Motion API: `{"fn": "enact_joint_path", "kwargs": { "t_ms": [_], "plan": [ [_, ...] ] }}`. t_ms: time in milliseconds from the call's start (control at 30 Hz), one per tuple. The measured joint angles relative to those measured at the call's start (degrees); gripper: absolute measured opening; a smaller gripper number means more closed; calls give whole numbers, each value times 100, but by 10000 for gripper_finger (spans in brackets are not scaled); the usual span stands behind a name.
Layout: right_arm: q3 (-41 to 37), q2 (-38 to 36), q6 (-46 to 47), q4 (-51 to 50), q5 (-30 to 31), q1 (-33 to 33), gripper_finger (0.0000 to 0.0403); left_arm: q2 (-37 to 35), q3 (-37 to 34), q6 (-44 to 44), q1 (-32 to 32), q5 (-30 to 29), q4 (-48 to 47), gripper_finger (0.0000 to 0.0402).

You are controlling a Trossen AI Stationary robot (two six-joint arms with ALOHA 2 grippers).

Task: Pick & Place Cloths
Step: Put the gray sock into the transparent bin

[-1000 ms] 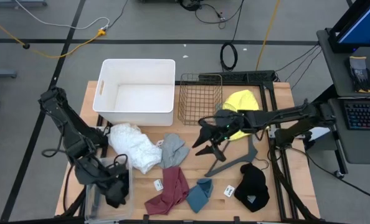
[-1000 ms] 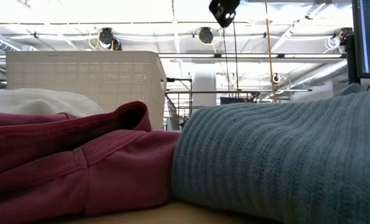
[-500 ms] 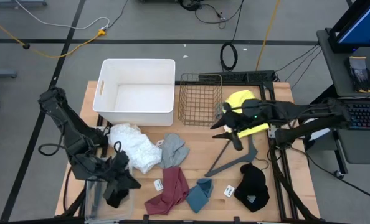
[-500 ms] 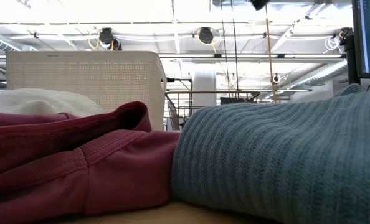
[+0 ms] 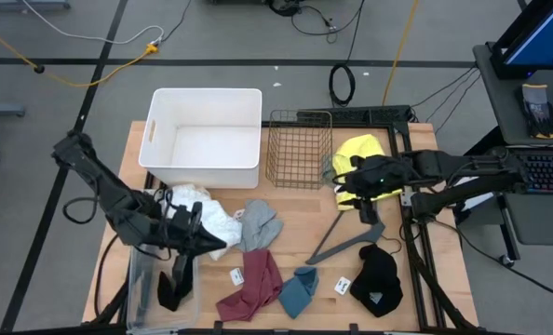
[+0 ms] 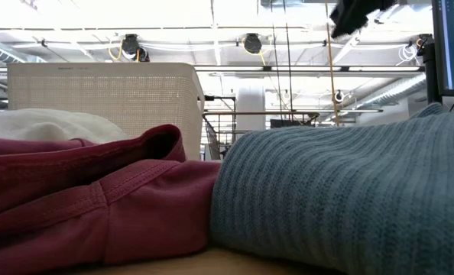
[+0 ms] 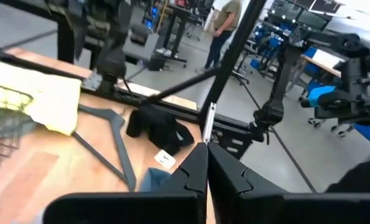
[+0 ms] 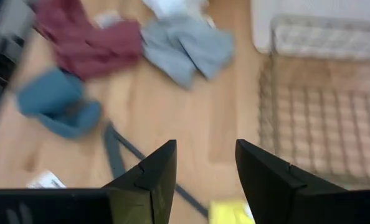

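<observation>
Cloths scattered across the table, both grippers empty above them.

Left gripper, fingers pressed together, hovers at the near edge of the white cloth. Right gripper, jaws partly open, hangs over the yellow cloth beside the wire basket. Grey cloth lies mid-table; maroon cloth, blue cloth and black cloth lie along the near side, by the hanger.

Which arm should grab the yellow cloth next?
Right. Its open pincer hangs beside the yellow cloth, while the shut left pincer sits across the table by the white cloth.
</observation>
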Motion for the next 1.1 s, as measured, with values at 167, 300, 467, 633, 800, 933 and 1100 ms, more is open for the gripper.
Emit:
{"fn": "enact_joint_path", "kwargs": {
  "t_ms": [167,300,467,633,800,933,1100],
  "plan": [
    [0,14,202,-734,544,0,155,-128,0,7,62,3,-16,4],
    [-85,49,308,-898,724,-2,155,-193,0,56,60,4,-18,13],
    [-651,57,411,-592,709,0,155,-204,0,178,60,-13,-23,7],
    [-1374,57,562,19,696,-2,155,-205,0,135,60,-28,-23,8],
    [-1950,57,562,858,879,-24,155,-205,0,139,60,-47,-20,11],
    [-2216,57,541,1085,1407,-24,155,-204,0,130,60,-47,-20,2],
    [-2356,57,409,1102,1599,-24,155,-204,0,117,60,-50,-17,15]
  ]
}}
